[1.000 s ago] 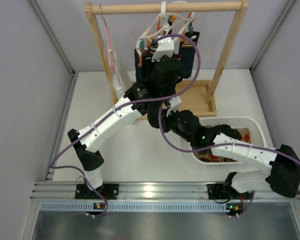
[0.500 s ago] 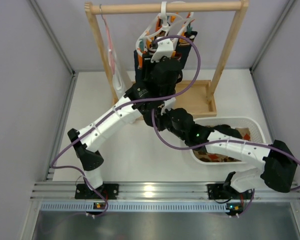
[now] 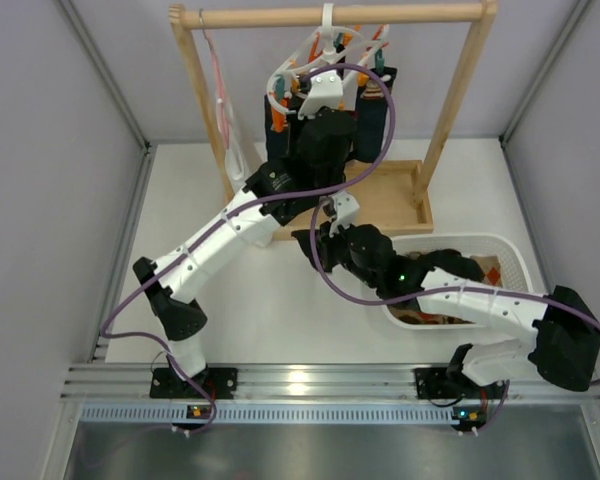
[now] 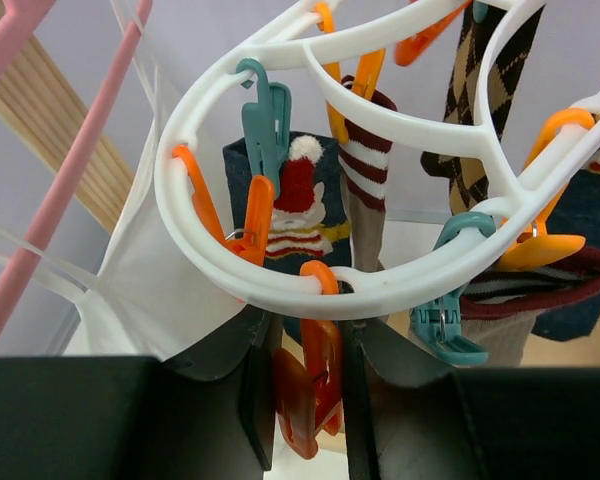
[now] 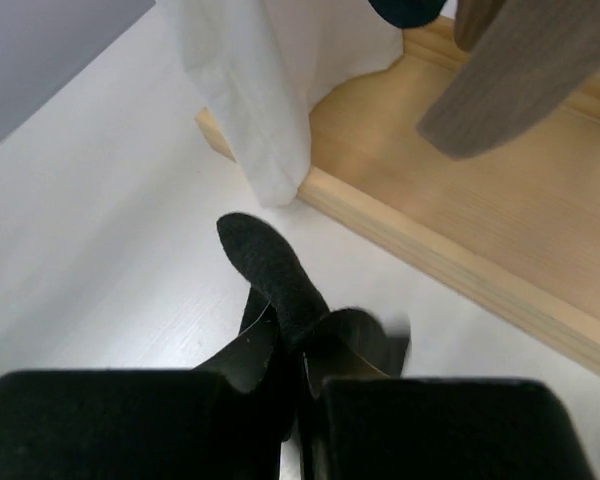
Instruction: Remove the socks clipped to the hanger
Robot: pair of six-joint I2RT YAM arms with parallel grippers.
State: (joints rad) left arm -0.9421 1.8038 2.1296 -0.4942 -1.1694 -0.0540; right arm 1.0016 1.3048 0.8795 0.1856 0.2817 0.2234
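The white hanger (image 3: 302, 62) hangs by its hook from the wooden rail, and its ring (image 4: 380, 285) fills the left wrist view. Clipped on it are a navy sock with a red figure (image 4: 295, 210), a taupe-brown sock with a striped cuff (image 4: 365, 190) and a diamond-patterned sock (image 4: 475, 120). My left gripper (image 4: 305, 400) is up under the ring (image 3: 320, 100), shut on an orange clothespin (image 4: 315, 385). My right gripper (image 5: 298, 350) is low over the table (image 3: 315, 243), shut on a black sock (image 5: 270, 265) that is off the hanger.
A thin pink hanger (image 3: 220, 90) holds a long white cloth (image 3: 237, 160) at the rack's left. The wooden rack base (image 5: 480, 220) lies just beyond the right gripper. A white basket (image 3: 515, 255) with socks in it stands at the right. Grey walls close in both sides.
My left gripper has closed on the orange clothespin on the hanger's ring. My right gripper has stayed about where it was with the black sock in it.
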